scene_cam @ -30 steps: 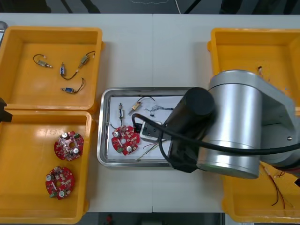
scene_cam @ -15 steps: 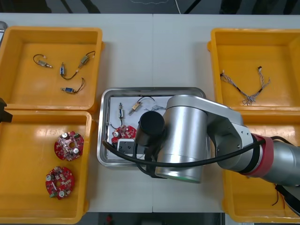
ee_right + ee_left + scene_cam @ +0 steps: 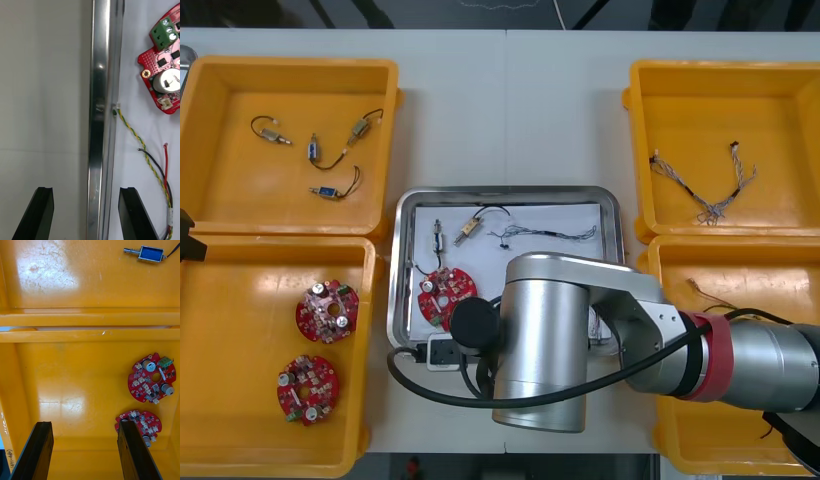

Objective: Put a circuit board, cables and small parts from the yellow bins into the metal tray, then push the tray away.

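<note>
Our right hand [image 3: 85, 192] has swung to the near rim of the metal tray [image 3: 480, 192], released and astride it; loading seems done, so we push next. Our left hand [image 3: 85, 425] idles, released, over a yellow bin [image 3: 240, 300].

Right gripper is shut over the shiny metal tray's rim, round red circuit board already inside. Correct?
Not shut. The right wrist view shows the right gripper open, its black fingers straddling the rim of the shiny metal tray. The round red circuit board is inside.

Light table [image 3: 560, 110] with centre seam [image 3: 506, 120]
</note>
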### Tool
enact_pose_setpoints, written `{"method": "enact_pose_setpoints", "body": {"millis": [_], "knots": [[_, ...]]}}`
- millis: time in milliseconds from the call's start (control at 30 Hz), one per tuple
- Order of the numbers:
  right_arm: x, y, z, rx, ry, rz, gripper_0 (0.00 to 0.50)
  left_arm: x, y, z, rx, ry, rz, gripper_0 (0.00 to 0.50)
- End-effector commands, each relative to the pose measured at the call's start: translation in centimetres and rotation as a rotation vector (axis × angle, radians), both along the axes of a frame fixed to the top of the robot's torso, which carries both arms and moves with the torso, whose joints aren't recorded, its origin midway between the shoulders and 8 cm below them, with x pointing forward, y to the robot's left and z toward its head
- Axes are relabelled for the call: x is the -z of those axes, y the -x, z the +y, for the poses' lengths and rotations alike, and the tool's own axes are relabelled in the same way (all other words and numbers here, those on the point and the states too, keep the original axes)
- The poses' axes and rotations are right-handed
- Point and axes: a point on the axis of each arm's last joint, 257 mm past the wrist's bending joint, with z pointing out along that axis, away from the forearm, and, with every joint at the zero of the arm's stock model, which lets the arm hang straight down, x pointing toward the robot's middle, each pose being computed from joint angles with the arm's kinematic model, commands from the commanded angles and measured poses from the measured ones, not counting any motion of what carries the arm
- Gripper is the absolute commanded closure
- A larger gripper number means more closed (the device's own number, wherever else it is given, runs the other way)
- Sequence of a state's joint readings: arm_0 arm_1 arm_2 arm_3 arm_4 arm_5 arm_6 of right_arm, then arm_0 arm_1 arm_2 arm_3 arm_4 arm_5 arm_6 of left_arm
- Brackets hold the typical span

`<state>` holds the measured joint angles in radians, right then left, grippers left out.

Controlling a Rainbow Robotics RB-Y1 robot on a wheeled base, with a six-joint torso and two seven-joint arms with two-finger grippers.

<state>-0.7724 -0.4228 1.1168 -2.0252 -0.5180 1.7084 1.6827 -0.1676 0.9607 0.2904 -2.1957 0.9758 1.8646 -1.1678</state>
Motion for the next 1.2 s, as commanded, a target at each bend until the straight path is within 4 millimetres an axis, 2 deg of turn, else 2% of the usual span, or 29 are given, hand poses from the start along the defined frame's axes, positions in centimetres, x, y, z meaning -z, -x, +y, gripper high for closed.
{"method": "enact_pose_setpoints", "body": {"millis": [33, 233, 700, 767, 800, 833, 1067, 1200], "knots": [[-0.4, 0.1, 2.4, -0.018, -0.041, -0.023, 0.000, -0.6, 0.2, 0.1, 0.037, -0.019, -0.025, 0.000], [0.7, -0.8, 2.3, -0.010, -0.037, -0.043, 0.000, -0.6, 0.2, 0.1, 0.037, -0.019, -0.025, 0.000], [1.2, -1.6, 1.8, 0.006, -0.020, -0.061, 0.000, -0.6, 0.2, 0.1, 0.037, -0.019, -0.025, 0.000], [1.3, -1.5, 1.8, 0.004, -0.018, -0.060, 0.293, -0.6, 0.2, 0.1, 0.037, -0.019, -0.025, 0.000], [1.3, -1.4, 1.7, 0.003, -0.017, -0.059, 0.368, -0.6, 0.2, 0.1, 0.037, -0.019, -0.025, 0.000], [1.4, -1.4, 1.7, 0.004, -0.016, -0.059, 0.498, -0.6, 0.2, 0.1, 0.037, -0.019, -0.025, 0.000], [1.3, -1.5, 1.8, 0.011, -0.021, -0.061, 0.500, -0.6, 0.2, 0.1, 0.037, -0.019, -0.025, 0.000], [0.9, -2.2, 1.9, 0.006, -0.022, -0.093, 0.500, -0.6, 0.2, 0.1, 0.037, -0.019, -0.025, 0.000]]}}
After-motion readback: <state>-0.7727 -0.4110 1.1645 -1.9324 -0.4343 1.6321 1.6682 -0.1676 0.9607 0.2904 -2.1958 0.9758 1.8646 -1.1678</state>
